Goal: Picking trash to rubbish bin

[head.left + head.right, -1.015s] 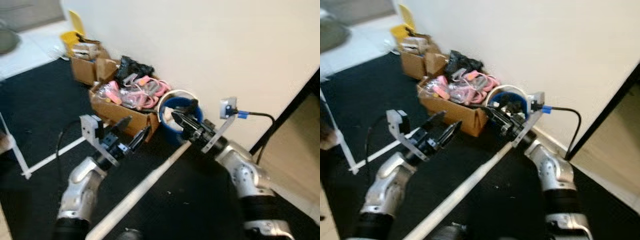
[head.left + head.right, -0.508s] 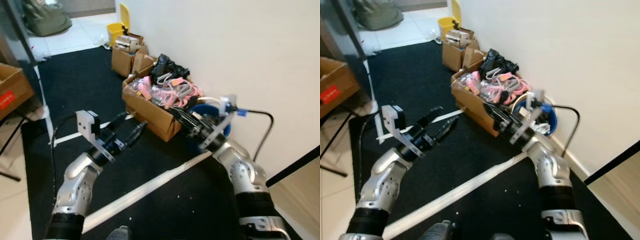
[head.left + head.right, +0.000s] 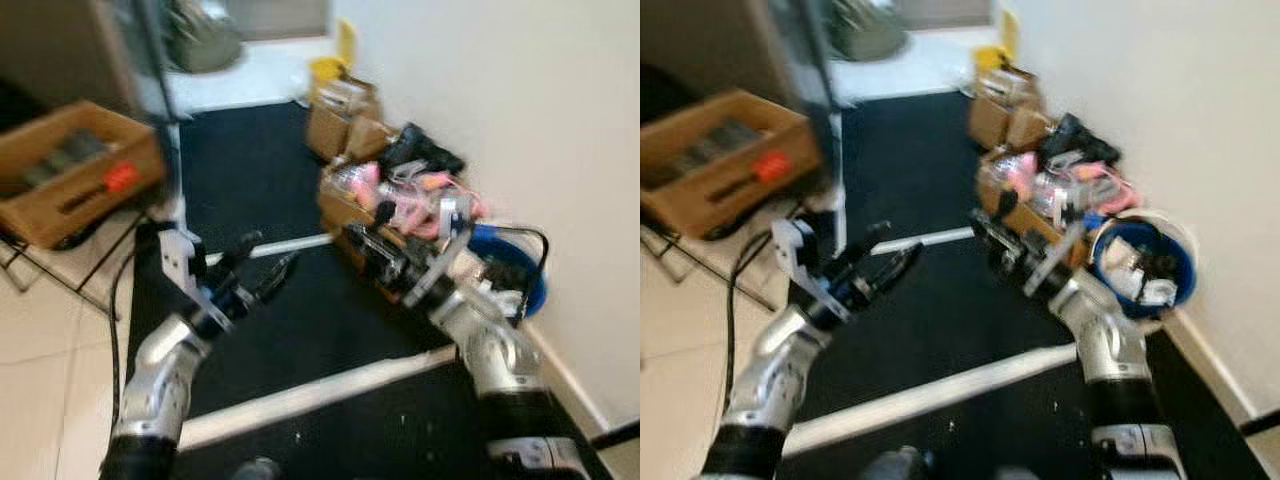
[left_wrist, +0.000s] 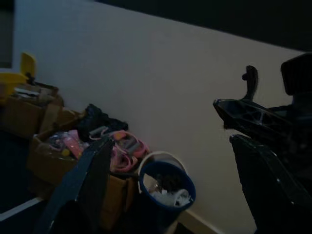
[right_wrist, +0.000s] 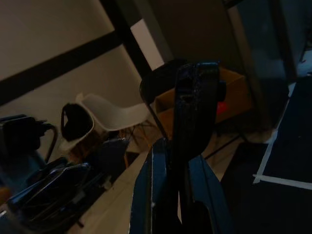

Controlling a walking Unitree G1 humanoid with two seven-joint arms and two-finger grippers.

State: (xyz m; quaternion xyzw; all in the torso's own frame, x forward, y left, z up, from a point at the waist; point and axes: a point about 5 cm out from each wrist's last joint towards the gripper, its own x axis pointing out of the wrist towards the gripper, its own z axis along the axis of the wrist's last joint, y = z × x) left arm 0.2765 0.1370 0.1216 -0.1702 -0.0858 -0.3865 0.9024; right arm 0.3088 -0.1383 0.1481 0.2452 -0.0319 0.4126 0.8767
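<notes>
right eye view, blurred: both arms are held out over the black mat [image 3: 940, 320], crossed by a white strip [image 3: 940, 392]. the left gripper [image 3: 890, 262] has its fingers spread wide, empty. the right gripper [image 3: 985, 230] has its fingers pressed together, with a black object between them. beyond it, the blue rubbish bin [image 3: 1180, 285] with trash inside stands against the wall, just beside a cardboard box [image 3: 1002, 195] of pink items.

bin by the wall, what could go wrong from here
The bin already holds trash near its rim, so more could spill out. The right pincer hangs close to the open box of pink items and might snag them. The head views are blurred, so aim could be off.
</notes>
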